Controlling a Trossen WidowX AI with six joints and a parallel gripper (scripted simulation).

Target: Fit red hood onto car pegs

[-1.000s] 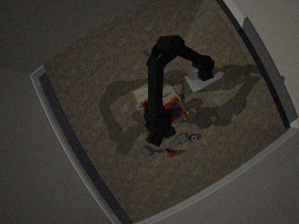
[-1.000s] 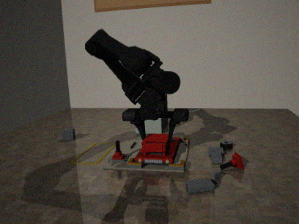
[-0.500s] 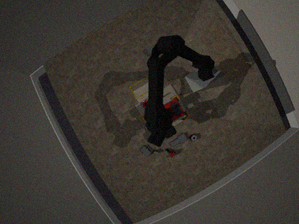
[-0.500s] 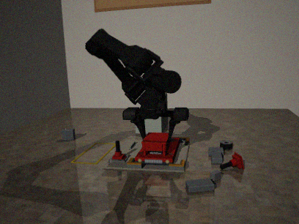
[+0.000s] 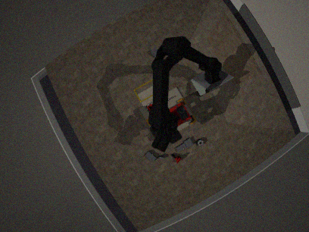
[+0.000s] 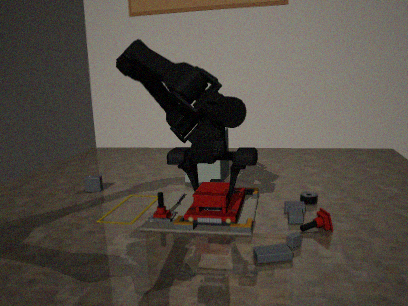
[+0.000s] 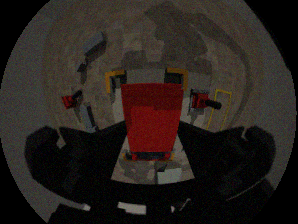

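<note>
The red hood (image 6: 212,189) (image 7: 152,117) is level over the chassis, its flat roof up. My gripper (image 6: 214,192) (image 7: 152,122) is shut on the hood, one finger at each side. The red chassis (image 6: 210,219) (image 5: 190,114) sits in the grey jig (image 6: 245,231) with orange corners. The hood is at or very close above the deck; I cannot tell whether it sits flat. The pegs and corner holes are hidden, and the engine block cannot be made out with certainty. In the top view the arm covers the hood.
A red part with a black stem (image 6: 161,212) (image 7: 200,101) stands left of the chassis in the exterior view; another (image 6: 325,220) (image 7: 68,101) lies right. Grey blocks (image 6: 272,253) (image 6: 93,183) and a dark wheel (image 6: 309,198) (image 5: 201,142) lie around. A yellow outline (image 6: 116,222) is at left.
</note>
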